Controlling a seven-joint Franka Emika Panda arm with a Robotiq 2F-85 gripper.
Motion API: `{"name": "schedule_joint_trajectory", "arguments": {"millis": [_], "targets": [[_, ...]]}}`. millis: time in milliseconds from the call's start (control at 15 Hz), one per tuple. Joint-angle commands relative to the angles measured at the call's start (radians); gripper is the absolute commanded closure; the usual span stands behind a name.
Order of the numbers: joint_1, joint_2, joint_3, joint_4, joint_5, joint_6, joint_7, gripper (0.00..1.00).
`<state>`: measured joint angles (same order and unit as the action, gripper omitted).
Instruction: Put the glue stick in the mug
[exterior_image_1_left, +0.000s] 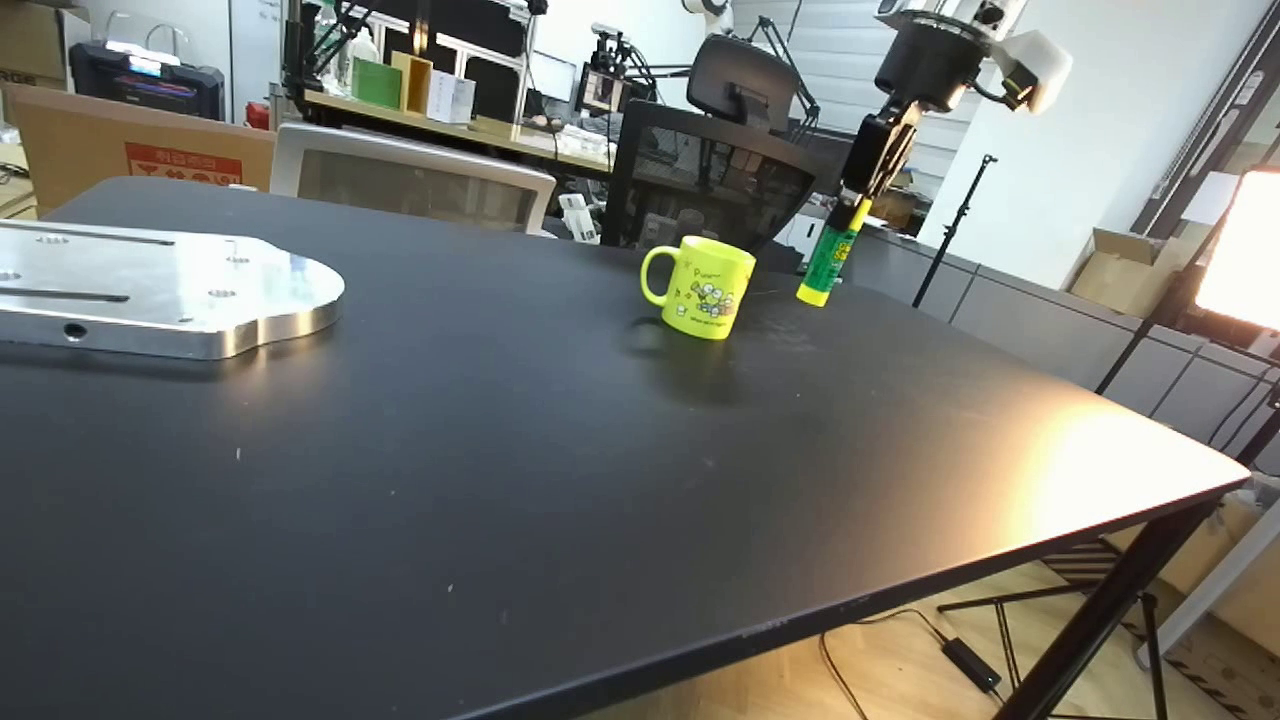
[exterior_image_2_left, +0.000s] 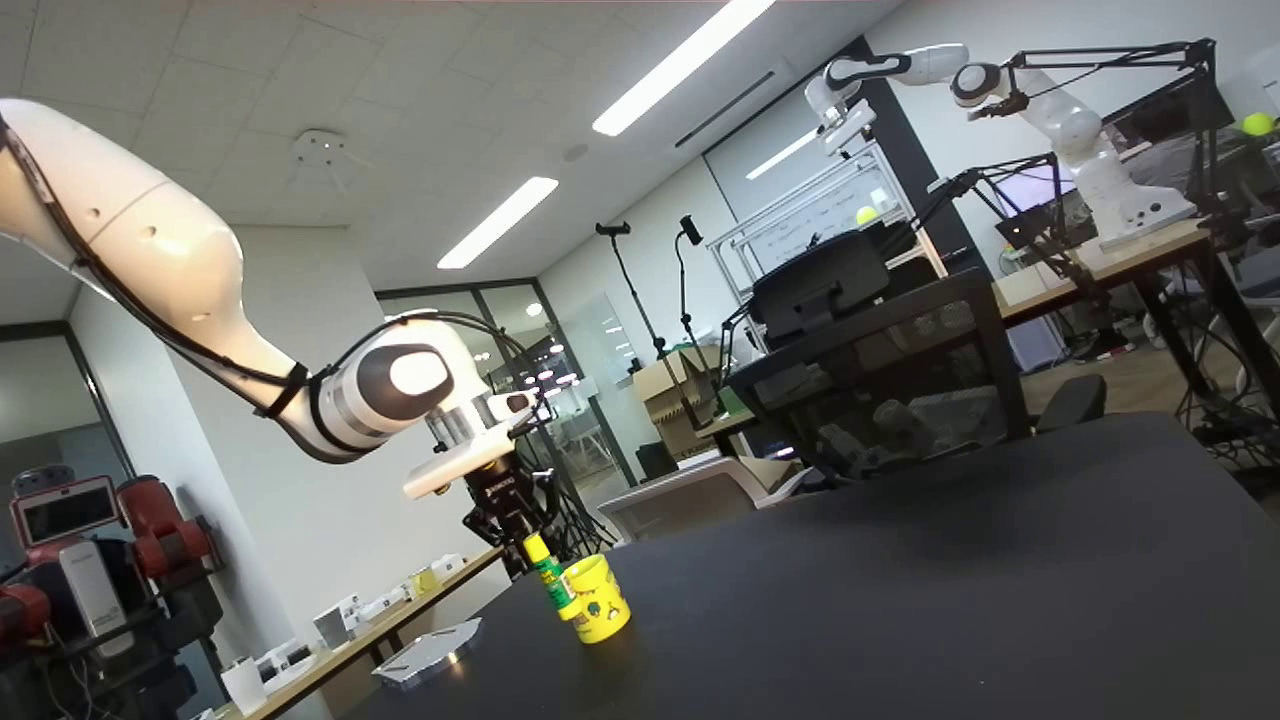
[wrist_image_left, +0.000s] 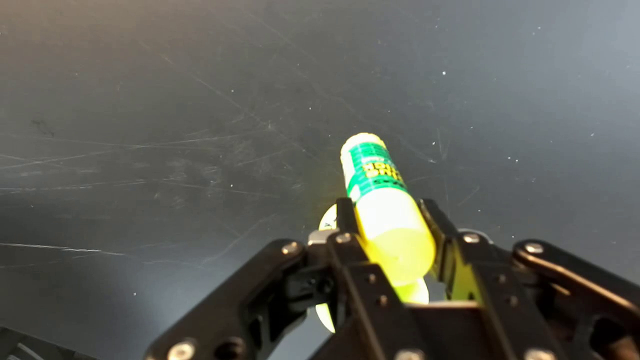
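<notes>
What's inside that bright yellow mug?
Only a strip of inner wall shows in the mug; nothing pokes above its rim. The near side hides the bottom; in the wrist view, the gripper and the glue stick it holds outside block it.

Lit panel (exterior_image_1_left: 1240, 250), right edge of an exterior view: overexposed white; warm glare on the tabletop (exterior_image_1_left: 600, 500) corner nearby. Ceiling strips (exterior_image_2_left: 685, 65), in an exterior view: bright white. Glue stick (wrist_image_left: 384, 210), wrist view: cap washed nearly white, lettering soft. Tabletop, same view: cool sheen upper right, warm tint upper left.
</notes>
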<state>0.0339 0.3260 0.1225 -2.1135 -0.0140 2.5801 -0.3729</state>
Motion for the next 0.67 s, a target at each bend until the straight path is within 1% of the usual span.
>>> {"name": "schedule_joint_trajectory", "arguments": {"millis": [0,333,600], "targets": [[-0.006,0.0,0.006,0.002,-0.004,-0.003,0.004,0.91],[0.019,0.0,0.003,0.087,-0.039,-0.065,0.017,0.91],[0.038,0.022,0.004,0.189,-0.064,-0.131,0.019,0.91]]}}
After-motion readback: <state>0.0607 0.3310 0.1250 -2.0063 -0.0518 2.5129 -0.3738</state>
